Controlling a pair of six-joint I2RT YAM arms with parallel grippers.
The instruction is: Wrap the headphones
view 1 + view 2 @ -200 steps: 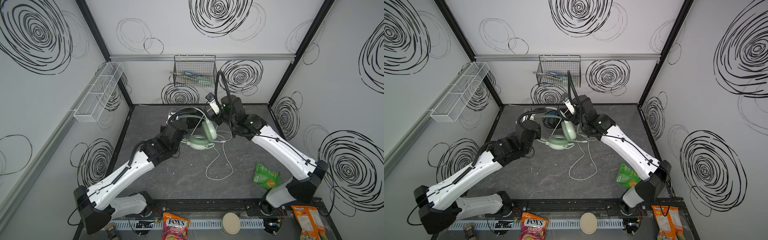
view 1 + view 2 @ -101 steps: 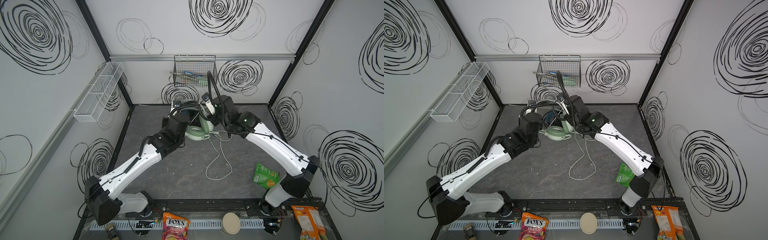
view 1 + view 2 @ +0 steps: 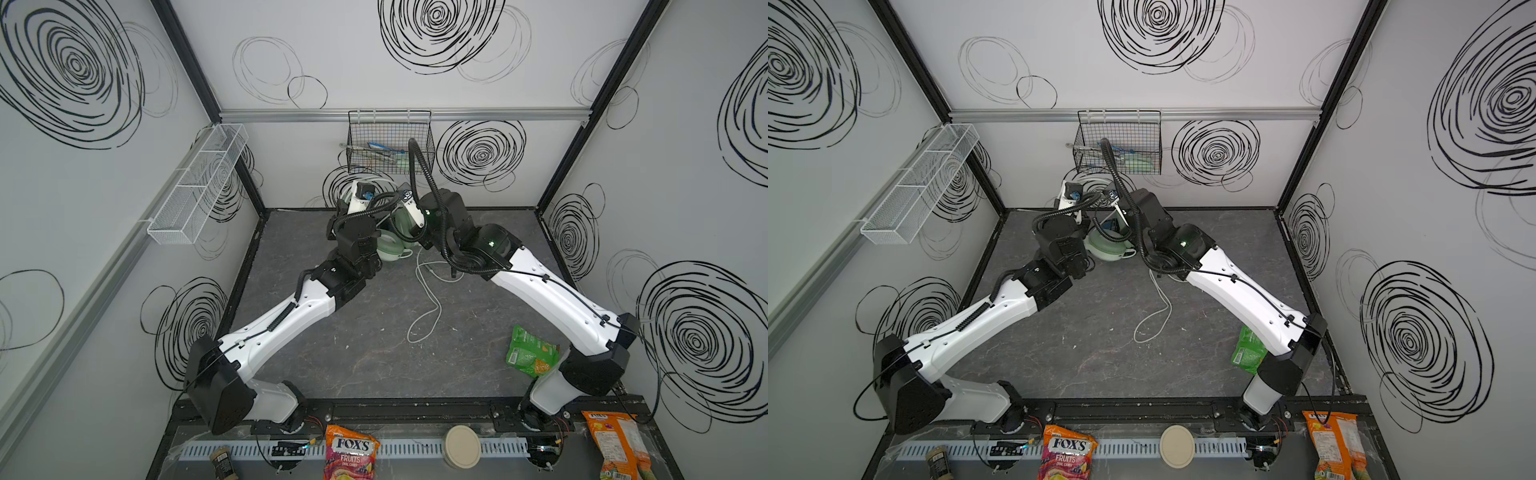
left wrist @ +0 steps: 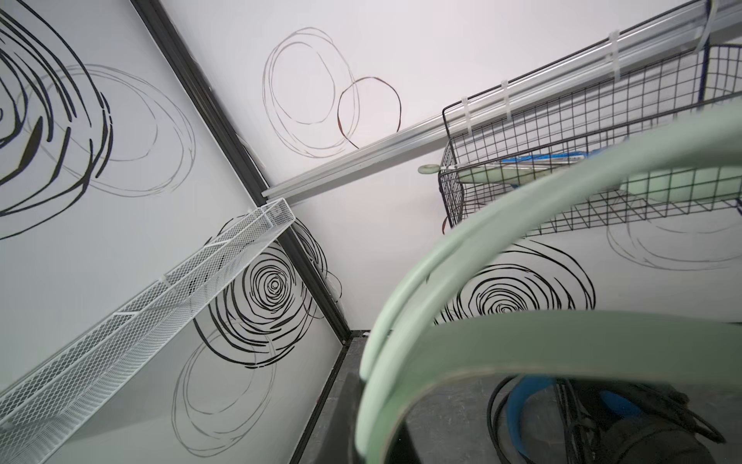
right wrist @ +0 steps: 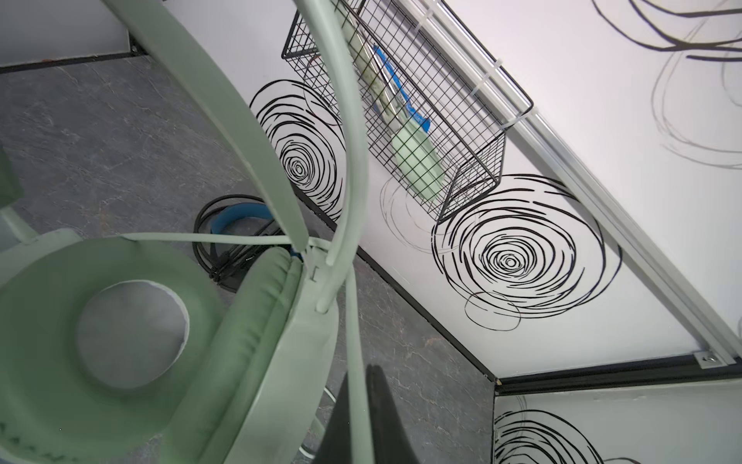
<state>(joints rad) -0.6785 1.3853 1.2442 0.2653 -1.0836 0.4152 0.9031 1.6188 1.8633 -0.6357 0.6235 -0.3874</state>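
Grey tabletop [image 3: 365,357], two headsets: left tool [image 3: 360,192] and right tool [image 3: 407,197] each pinch the mint-green headset [image 3: 390,247], black headset [image 5: 237,215] near.

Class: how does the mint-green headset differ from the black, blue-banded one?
The mint-green over-ear headset is one colour; the black headset with the blue headband is two. The mint-green one's pale cable trails loose over the table; the black one's black cable lies looped. The black one lies farther back than the mint-green one. Both are corded.
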